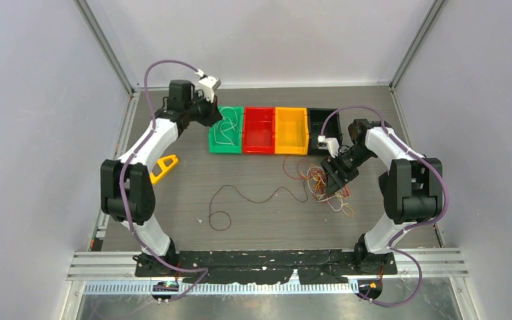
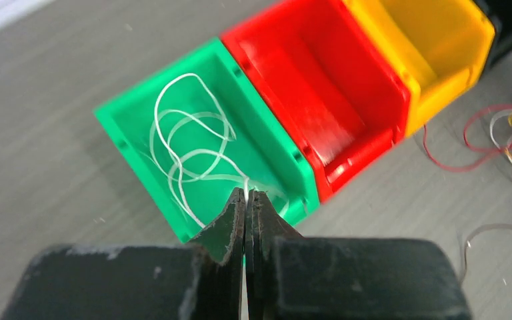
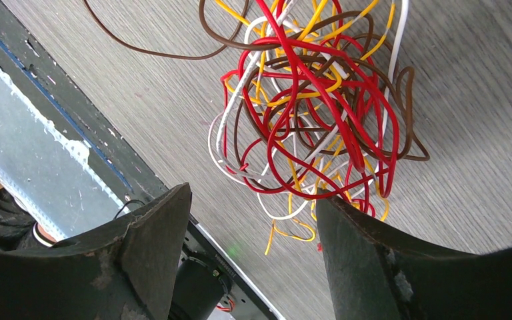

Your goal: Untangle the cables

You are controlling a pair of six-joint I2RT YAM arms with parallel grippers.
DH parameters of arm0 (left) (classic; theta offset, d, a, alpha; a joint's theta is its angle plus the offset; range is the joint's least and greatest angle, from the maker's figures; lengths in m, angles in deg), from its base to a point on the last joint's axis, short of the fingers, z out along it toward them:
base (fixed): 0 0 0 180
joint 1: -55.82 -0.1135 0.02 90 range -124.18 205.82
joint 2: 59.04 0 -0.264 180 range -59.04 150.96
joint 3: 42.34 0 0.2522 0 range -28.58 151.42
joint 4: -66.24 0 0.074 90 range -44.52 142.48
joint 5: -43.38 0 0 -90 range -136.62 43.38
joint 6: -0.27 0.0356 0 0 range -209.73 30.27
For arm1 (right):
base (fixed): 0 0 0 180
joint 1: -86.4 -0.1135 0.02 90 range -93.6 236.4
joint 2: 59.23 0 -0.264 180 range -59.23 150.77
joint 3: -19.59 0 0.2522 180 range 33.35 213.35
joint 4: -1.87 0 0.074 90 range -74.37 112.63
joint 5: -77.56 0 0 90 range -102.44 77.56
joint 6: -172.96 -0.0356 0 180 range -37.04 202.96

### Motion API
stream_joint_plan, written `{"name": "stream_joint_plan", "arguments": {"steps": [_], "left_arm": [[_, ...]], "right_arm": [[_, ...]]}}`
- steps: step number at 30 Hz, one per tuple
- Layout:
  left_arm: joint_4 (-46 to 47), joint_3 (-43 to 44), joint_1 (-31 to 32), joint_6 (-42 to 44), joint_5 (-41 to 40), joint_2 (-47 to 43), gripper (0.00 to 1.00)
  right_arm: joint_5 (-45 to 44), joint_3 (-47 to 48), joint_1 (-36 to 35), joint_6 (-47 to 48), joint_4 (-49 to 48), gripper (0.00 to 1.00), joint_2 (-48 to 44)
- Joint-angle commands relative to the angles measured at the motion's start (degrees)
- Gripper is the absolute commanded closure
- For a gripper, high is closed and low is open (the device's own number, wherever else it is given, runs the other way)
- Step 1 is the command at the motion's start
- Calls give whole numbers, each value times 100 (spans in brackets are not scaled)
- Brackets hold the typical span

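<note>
A tangle of red, brown, yellow and white cables (image 1: 325,187) (image 3: 307,100) lies on the table at the right. My right gripper (image 1: 331,181) (image 3: 253,193) hangs just above its near edge, open. The right fingertip (image 3: 327,203) overlaps the lowest loops and nothing sits between the fingers. One brown cable (image 1: 253,198) lies alone at mid-table. A white cable (image 1: 225,130) (image 2: 187,147) is coiled in the green bin (image 1: 227,151) (image 2: 127,133). My left gripper (image 1: 215,120) (image 2: 247,193) is above that bin's left side, shut, with a white strand running up into its tips.
Red (image 1: 259,130), yellow (image 1: 291,130) and black (image 1: 320,123) bins stand in a row right of the green one. A yellow tool (image 1: 163,167) lies by the left arm. The black base rail (image 1: 267,260) runs along the near edge, well away from the right gripper.
</note>
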Motion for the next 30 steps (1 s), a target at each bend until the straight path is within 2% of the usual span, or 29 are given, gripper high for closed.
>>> {"name": "stream_joint_plan", "arguments": {"steps": [1, 6, 14, 18, 23, 24, 26, 30], "left_arm": [[382, -476, -13, 191, 691, -784, 100], [38, -513, 7, 241, 702, -543, 100], [-346, 941, 95, -192, -16, 835, 100], [-490, 1177, 164, -262, -400, 1271, 100], [-774, 1244, 223, -288, -376, 1413, 100], [-811, 1228, 252, -212, -388, 1387, 97], [-908, 1251, 287, -95, -419, 1311, 76], [-1159, 1406, 233, -206, -324, 861, 45]], "right_arm": [[62, 26, -25, 83, 92, 26, -197], [105, 27, -26, 64, 87, 26, -124], [108, 49, -28, 32, 60, 26, -42], [108, 25, -29, 17, 79, 26, -118], [64, -23, -29, 54, 121, 26, -196], [60, -28, -27, 67, 122, 26, -199], [2, -18, -22, 71, 115, 26, -201], [-203, -4, -24, 22, 15, 25, -290]]}}
